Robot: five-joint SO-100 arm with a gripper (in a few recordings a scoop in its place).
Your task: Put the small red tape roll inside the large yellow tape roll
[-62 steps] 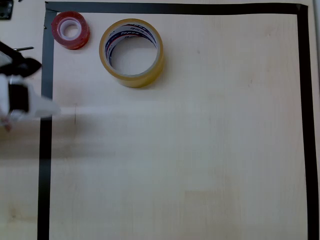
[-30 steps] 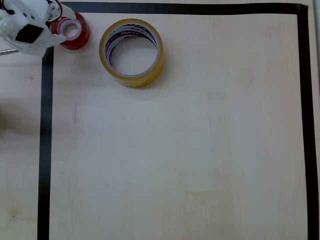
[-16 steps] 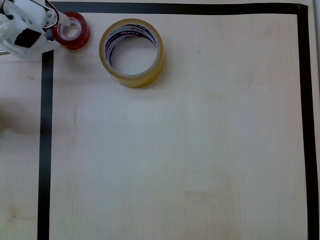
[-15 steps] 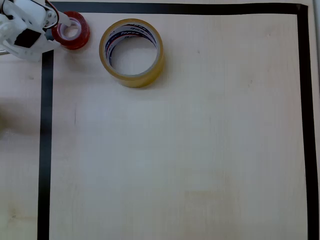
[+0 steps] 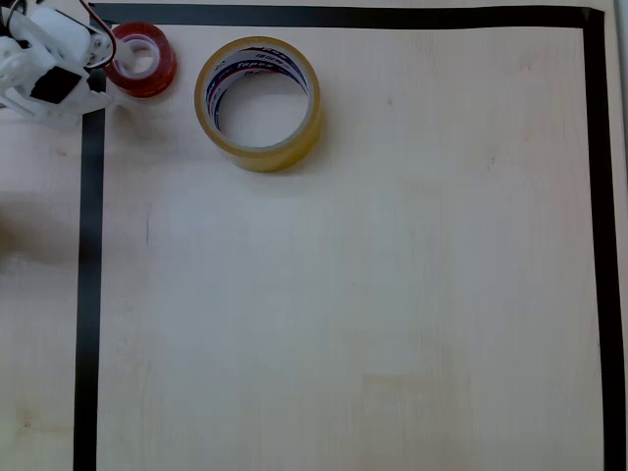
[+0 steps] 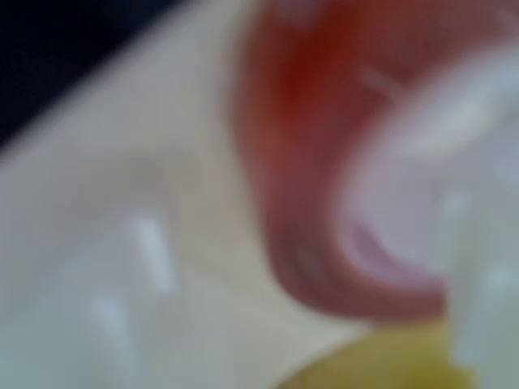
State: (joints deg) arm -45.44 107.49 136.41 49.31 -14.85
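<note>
Two tape rolls lay flat near the table's (image 5: 392,294) top-left corner.
Beside the large yellow tape roll (image 5: 258,103), the small red tape roll (image 5: 140,59) met the white gripper (image 5: 101,54); its blurred jaws' spread was perhaps unreadable.

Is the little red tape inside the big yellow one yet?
Not yet. The small red tape roll sits on the table beside the large yellow tape roll, whose middle is empty. The gripper is at the red roll's edge. Gripping, lifting and dropping it in are left.
</note>
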